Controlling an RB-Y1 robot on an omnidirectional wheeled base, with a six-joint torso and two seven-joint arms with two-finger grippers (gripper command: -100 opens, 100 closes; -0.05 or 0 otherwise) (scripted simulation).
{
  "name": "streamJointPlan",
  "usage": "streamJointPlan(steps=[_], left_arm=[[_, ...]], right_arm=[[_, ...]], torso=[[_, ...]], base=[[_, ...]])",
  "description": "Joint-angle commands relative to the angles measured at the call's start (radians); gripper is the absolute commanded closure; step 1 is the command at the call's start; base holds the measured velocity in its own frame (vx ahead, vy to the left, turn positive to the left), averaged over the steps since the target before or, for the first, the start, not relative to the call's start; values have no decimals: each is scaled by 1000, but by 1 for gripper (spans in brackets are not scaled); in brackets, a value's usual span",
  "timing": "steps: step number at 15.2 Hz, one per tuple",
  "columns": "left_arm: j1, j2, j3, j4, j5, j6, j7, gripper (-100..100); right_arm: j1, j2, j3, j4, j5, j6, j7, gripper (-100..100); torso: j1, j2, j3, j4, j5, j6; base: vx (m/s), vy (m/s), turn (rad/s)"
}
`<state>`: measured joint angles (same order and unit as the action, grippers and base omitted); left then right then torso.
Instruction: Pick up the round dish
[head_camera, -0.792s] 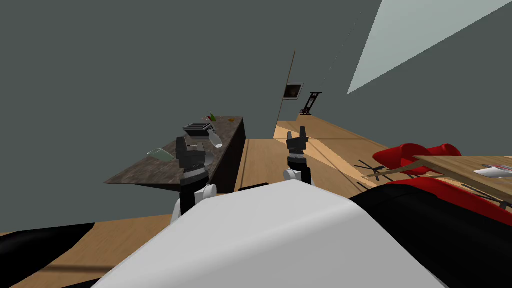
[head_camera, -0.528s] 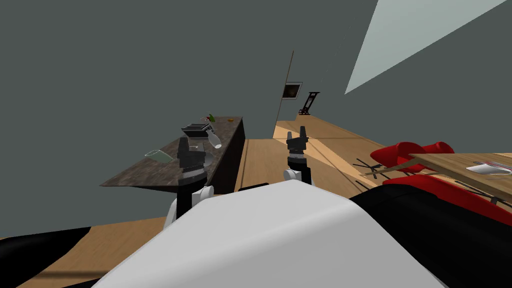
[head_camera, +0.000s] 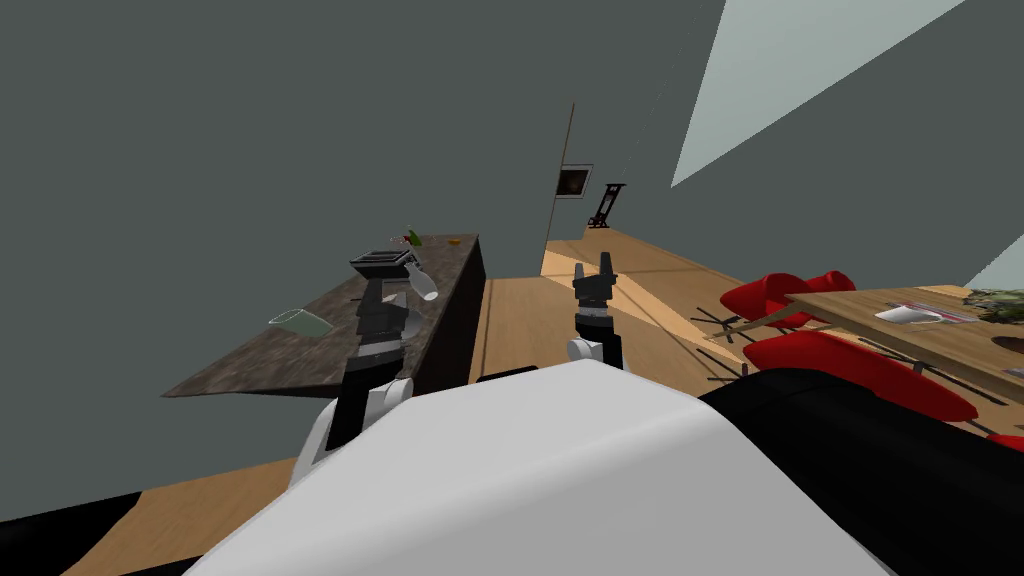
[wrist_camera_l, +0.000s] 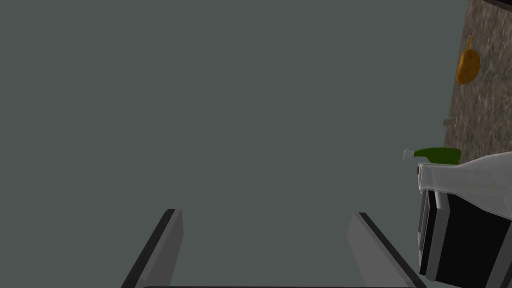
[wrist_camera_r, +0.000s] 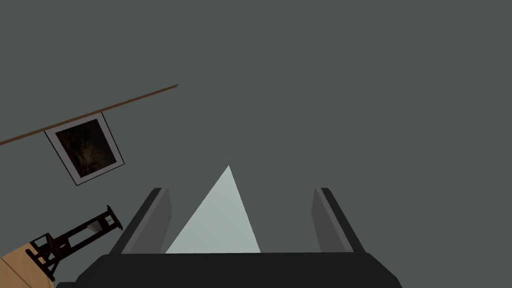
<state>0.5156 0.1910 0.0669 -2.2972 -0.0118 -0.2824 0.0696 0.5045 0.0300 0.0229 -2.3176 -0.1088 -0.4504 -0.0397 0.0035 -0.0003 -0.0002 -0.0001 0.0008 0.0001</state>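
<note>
While the left gripper (head_camera: 385, 298) hangs over the dark stone-patterned counter (head_camera: 290, 355) at eleven o'clock from my chest, its two fingers (wrist_camera_l: 165, 245) stand well apart with nothing between them, pointing at the grey wall (wrist_camera_l: 250, 100). What I take for the round dish (head_camera: 412, 322) is a pale grey rounded shape on the counter. It lies just beside the gripper's dark body, at its four o'clock in the head view, and is mostly hidden behind the hand; I cannot tell whether they touch. At the gripper's nine o'clock a pale green cup (head_camera: 298, 321) sits on the counter, apart from it. Past the hand at twelve o'clock stand a dark box (head_camera: 382, 262) and a pale bottle (head_camera: 424, 282) tilted beside it, then a green bottle (head_camera: 412, 238) and a small orange thing (head_camera: 455, 241) farther along. The right gripper (head_camera: 593, 266) is raised at twelve o'clock over the wooden floor (head_camera: 530, 320), clear of the counter, its fingers likewise spread and empty. At three o'clock a wooden table (head_camera: 900, 340) with red chairs (head_camera: 850, 365) stands well apart.
</note>
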Motion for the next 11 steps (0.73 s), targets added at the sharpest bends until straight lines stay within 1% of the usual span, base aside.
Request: streamJointPlan(steps=[1, 2, 3, 4, 5, 6, 7, 8, 9, 10, 11], left_arm=[[0, 32, 24, 0, 22, 50, 9, -100], [0, 32, 24, 0, 22, 62, 9, -100], [3, 51, 39, 0, 38, 91, 15, -100], [3, 51, 39, 0, 38, 100, 15, -100], [6, 68, 56, 0, 55, 126, 21, -100], [6, 68, 56, 0, 55, 141, 21, -100], [10, 84, 74, 0, 72, 165, 27, -100], [10, 84, 74, 0, 72, 184, 27, -100], [13, 99, 92, 0, 91, 208, 33, -100], [13, 99, 92, 0, 91, 229, 33, -100], [17, 113, 111, 0, 110, 252, 40, -100]], right_arm=[[0, 0, 0, 0, 0, 0, 0, 0], [0, 0, 0, 0, 0, 0, 0, 0], [0, 0, 0, 0, 0, 0, 0, 0], [0, 0, 0, 0, 0, 0, 0, 0], [0, 0, 0, 0, 0, 0, 0, 0], [0, 0, 0, 0, 0, 0, 0, 0], [0, 0, 0, 0, 0, 0, 0, 0], [0, 0, 0, 0, 0, 0, 0, 0], [0, 0, 0, 0, 0, 0, 0, 0], [0, 0, 0, 0, 0, 0, 0, 0], [0, 0, 0, 0, 0, 0, 0, 0]], torso=[[0, 0, 0, 0, 0, 0], [0, 0, 0, 0, 0, 0], [0, 0, 0, 0, 0, 0], [0, 0, 0, 0, 0, 0], [0, 0, 0, 0, 0, 0], [0, 0, 0, 0, 0, 0], [0, 0, 0, 0, 0, 0], [0, 0, 0, 0, 0, 0], [0, 0, 0, 0, 0, 0], [0, 0, 0, 0, 0, 0], [0, 0, 0, 0, 0, 0]], base=[[5, 39, -112], [4, 36, -101], [4, 33, -129], [3, 33, -110], [8, 35, -145], [8, 36, -128], [5, 35, -151], [2, 38, -112], [1, 39, -157], [1, 36, -126], [5, 43, -156]])
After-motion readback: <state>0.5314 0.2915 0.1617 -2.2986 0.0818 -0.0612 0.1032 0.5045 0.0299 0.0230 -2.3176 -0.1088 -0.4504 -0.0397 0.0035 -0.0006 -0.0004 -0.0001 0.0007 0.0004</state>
